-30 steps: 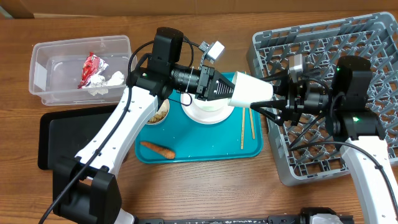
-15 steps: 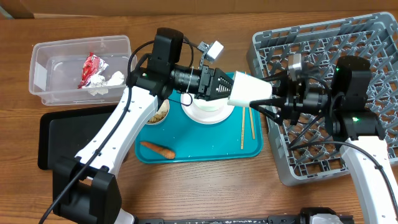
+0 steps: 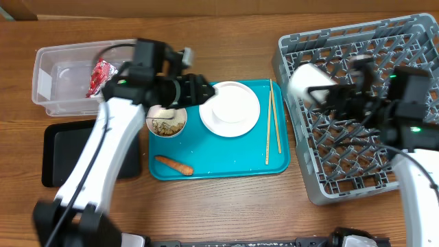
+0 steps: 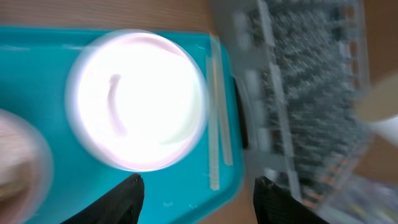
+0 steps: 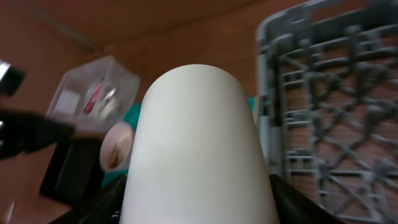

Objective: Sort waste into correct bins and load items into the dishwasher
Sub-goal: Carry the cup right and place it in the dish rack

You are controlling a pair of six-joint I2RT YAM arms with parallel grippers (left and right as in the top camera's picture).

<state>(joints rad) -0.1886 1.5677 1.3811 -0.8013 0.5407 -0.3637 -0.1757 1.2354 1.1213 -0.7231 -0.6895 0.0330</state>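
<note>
The right gripper (image 5: 198, 191) is clamped on the sides of a white tapered cup (image 3: 310, 84), which lies tilted on its side above the 9 o'clock edge of the large grey lattice plastic dish rack (image 3: 384, 48), not resting on it. The left gripper (image 4: 198, 183) hangs with its jaws spread and nothing between them, over the 10 o'clock part of the teal rectangular serving tray (image 3: 226, 165). On that tray a round white plate (image 3: 233, 108) sits at the centre, and a pair of thin light wooden chopsticks (image 3: 272, 123) lies along its 3 o'clock side. A small white bowl (image 3: 167, 124) of beige crumbly scraps sits at the tray's 9 o'clock edge, and an orange carrot piece (image 3: 173, 164) lies at 7 o'clock. At the table's 10 o'clock, a clear plastic rectangular tub (image 3: 51, 79) holds a red shiny wrapper (image 3: 101, 73). Just below the tub lies a shallow black rectangular tray (image 3: 65, 154). The left wrist view is blurred.
</note>
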